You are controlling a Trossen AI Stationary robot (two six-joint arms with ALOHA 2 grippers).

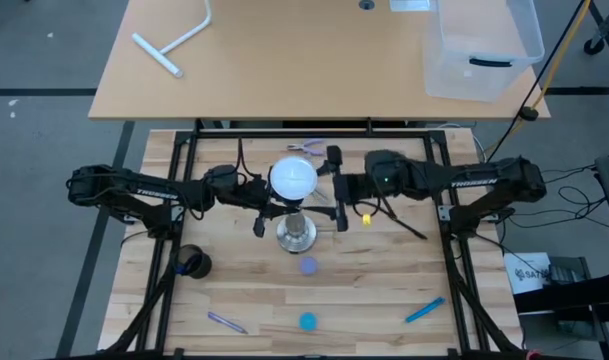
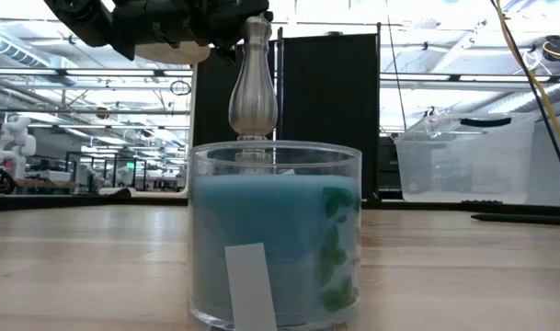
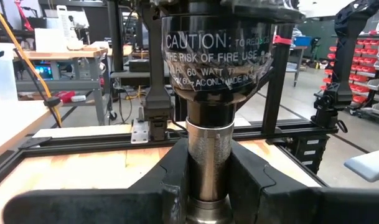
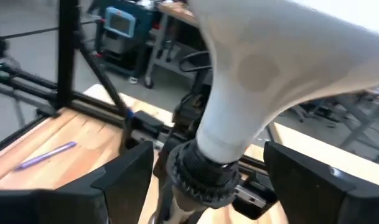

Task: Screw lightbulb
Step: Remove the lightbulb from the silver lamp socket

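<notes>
While the lightbulb [image 1: 292, 178] sits upright atop the socket stand [image 1: 296, 232] at mid-table, its white frosted globe tapers to a matte greyish neck that runs into the ribbed black collar of the socket [image 4: 198, 177]. From the left wrist cam the black socket cup reads "CAUTION: TO RED… THE RISK OF FIRE USE… 60 WATT… AC ONLY MADE IN…", rest cut off or hidden. Below it is a silvery metal post w/ a fine brushed texture; low view shows the stand as a polished vase-shaped stem.

Left gripper [image 3: 208, 186] pinches the stand's post just under the black cup, dark fingers [image 3: 170, 180] pressed on both sides. Right gripper [image 4: 205, 180] is spread wide, fingers [image 4: 124, 177] standing apart on either side of the bulb neck and socket collar, not touching them. Both arms carry white "TROSSEN" lettering, seen from above.

Table [image 1: 244, 300] is pale wood planks w/ a black frame. Near front edge a glass jar candle [image 2: 275, 234] w/ blue wax, green leaf print and a blank white label. Also on the wood: a purple disc [image 1: 308, 265], a blue disc [image 1: 307, 321], a purple pen [image 1: 226, 322], a blue pen [image 1: 424, 311], pliers w/ purple handles [image 1: 306, 147], a small yellow item [image 1: 366, 218], a dark round cup-like thing [image 1: 193, 262]. Behind, on a 2nd tan table, a clear plastic bin [image 1: 482, 45] and a white T-shaped pipe [image 1: 174, 40].
</notes>
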